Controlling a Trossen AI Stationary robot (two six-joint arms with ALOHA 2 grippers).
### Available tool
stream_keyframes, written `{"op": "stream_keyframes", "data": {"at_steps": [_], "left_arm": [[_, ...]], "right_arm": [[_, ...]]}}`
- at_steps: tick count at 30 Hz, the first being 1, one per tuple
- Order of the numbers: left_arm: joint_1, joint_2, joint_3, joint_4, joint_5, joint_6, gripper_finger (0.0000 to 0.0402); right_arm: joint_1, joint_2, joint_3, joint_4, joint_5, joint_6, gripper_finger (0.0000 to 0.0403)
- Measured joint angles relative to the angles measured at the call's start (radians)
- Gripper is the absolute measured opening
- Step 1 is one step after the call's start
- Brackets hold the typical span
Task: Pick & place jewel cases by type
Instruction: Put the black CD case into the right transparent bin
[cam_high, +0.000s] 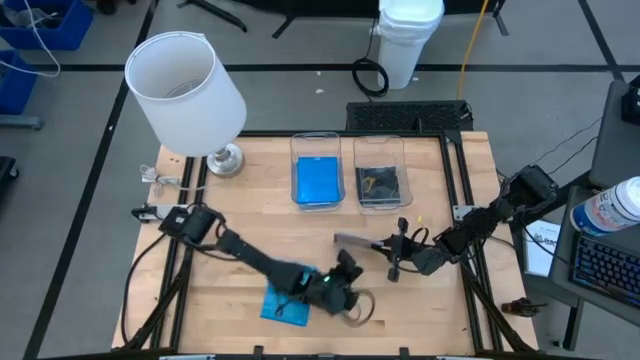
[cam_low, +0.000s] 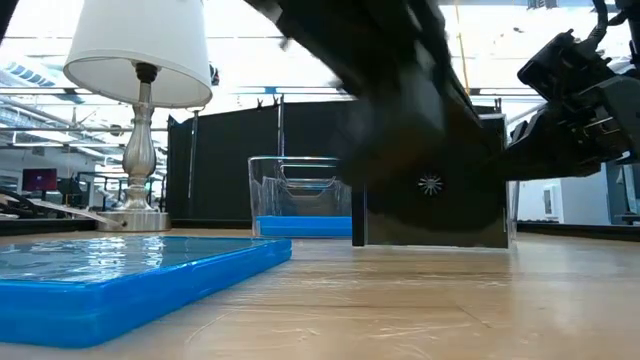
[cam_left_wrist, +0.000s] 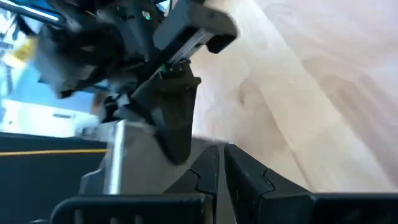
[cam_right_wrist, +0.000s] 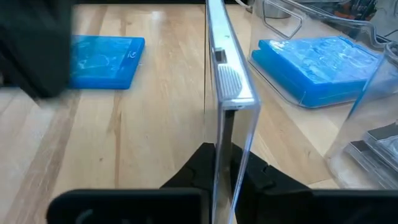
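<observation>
Over mid-table we see the right gripper clamped on a clear case held edge-up. Low down, the left gripper, jaws narrow, blocks our view beside a blue case on the wooden table.

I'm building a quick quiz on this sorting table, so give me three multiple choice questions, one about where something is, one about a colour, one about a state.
1. Where does the loose blue jewel case lie?
A. In a bin
B. On the table near the front edge, by the left hand
C. Under the lamp

2. What colour is the case lying in the left bin?
A. Blue
B. Red
C. Green

3. How is the clear jewel case at the right hand held?
A. Lying flat on the table
B. Stacked in a bin
C. Gripped on edge between the hand's fingers

Answers:
1 B, the high view shows it on the wood beside the left hand.
2 A, the high and right wrist views show blue in that bin.
3 C, the right wrist view shows the fingers clamping its thin edge.
</observation>
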Motion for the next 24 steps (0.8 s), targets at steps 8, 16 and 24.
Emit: {"op": "stream_keyframes", "data": {"at_steps": [8,16,24], "left_arm": [[-0.104,-0.188,-0.01,-0.642,-0.073,-0.514,0.0035],[-0.179,-0.466,-0.36,-0.744,-0.094,-0.847,0.0035],[-0.195,-0.832,-0.923,-0.023,0.044,-0.725,0.0035]], "right_arm": [[0.008,-0.053,0.001,0.06,-0.08,-0.081,0.0026],[-0.015,-0.318,0.153,-0.288,-0.174,-0.22,0.0021],[-0.175,-0.593,0.46,-0.968,-0.32,-0.19,0.0017]]}}
